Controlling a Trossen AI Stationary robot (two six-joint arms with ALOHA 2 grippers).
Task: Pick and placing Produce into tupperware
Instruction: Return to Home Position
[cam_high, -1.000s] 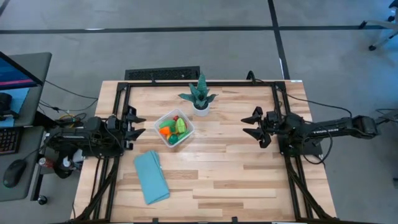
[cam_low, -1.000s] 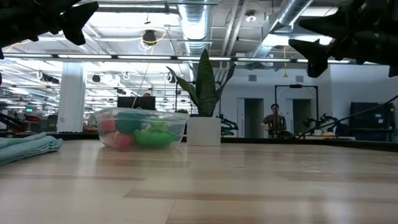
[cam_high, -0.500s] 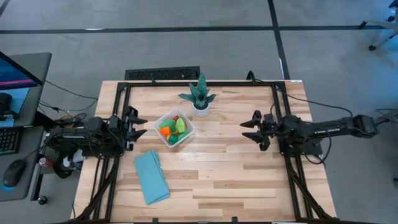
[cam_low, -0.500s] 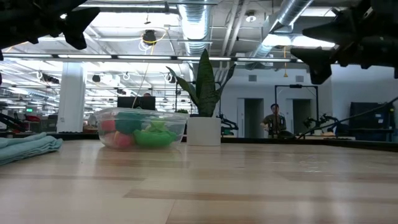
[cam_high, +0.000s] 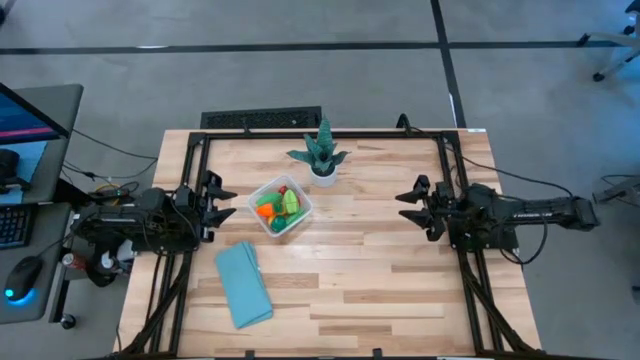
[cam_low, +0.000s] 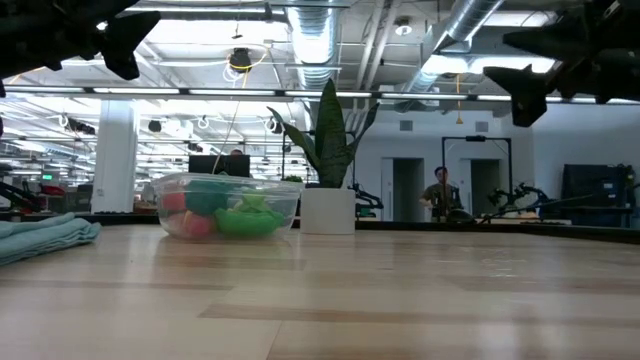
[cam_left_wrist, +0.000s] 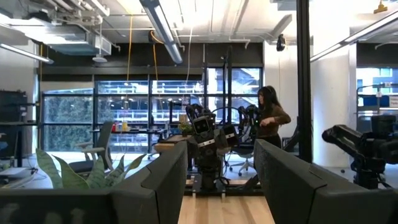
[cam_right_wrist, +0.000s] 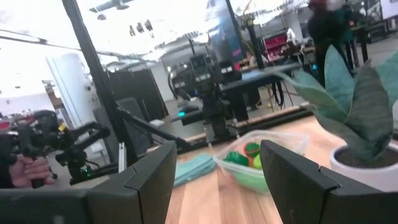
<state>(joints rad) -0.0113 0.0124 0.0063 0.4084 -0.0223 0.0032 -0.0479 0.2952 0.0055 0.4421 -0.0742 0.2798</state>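
Both arms are parked at their own sides and nothing's in hand. The left tool (cam_high: 224, 201) has its fingers partly open and empty, and so does the right tool (cam_high: 408, 200).

The tupperware (cam_high: 295, 221) sits near the left tool, just ahead of its fingertips and a bit off to the potted plant (cam_high: 322, 155) side. It's well apart from the right tool, straight across the tabletop (cam_high: 380, 270) from it. I can't spot any loose pieces anywhere else.

The produce (cam_high: 277, 207) is piled inside: mostly green, with orange, a bit of red and some yellow. My guess is these toys are very light, smooth and rounded, so they'd squirt out of a sloppy pinch. I'd close across the narrow middle of a piece.

The tub looks like thin, clear, rounded-corner plastic. It would probably skid if bumped, so I'd grab it by the rim.
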